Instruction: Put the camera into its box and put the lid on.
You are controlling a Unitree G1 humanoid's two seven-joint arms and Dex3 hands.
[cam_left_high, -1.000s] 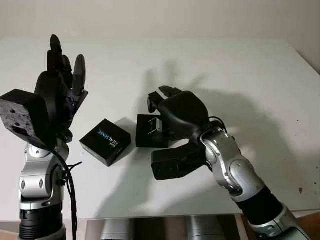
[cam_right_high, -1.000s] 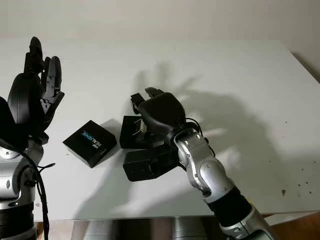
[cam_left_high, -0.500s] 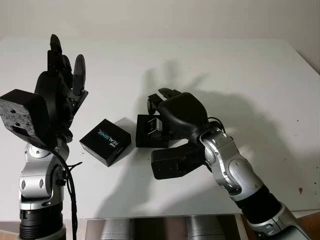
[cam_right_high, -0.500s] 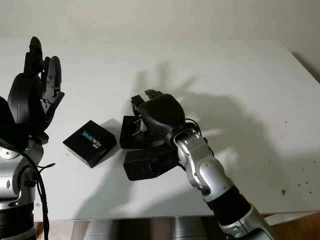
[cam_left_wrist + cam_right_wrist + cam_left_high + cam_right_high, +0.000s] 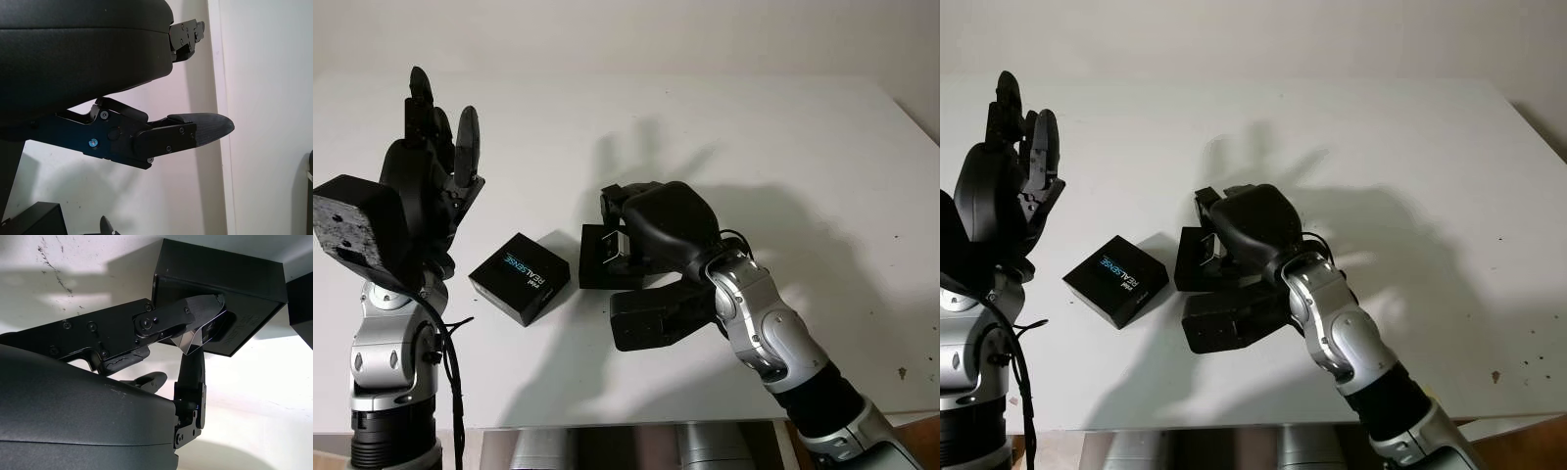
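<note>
While my right hand's fingers are closed narrowly on a small silvery piece that I take to be the camera, too little of it shows between the pads for me to be sure. It seems pinched by one end only, with the rest jutting free toward the box.

The shallow pinch is the risk. If the camera tips as I let go, it could catch the box's edge and come down crooked, or slide out onto the worktop. The box is light, so a bump from my right hand could also shove it along.

The camera sits at my fingertips, right against the near side of the open box. I cannot tell whether it is over the cavity or already touching inside it. Seen from my head, my right hand covers the box's right part. The lid, with its printed label up, lies on the worktop just beside the box on its left. My left hand is open, raised above the worktop near the lid.
</note>
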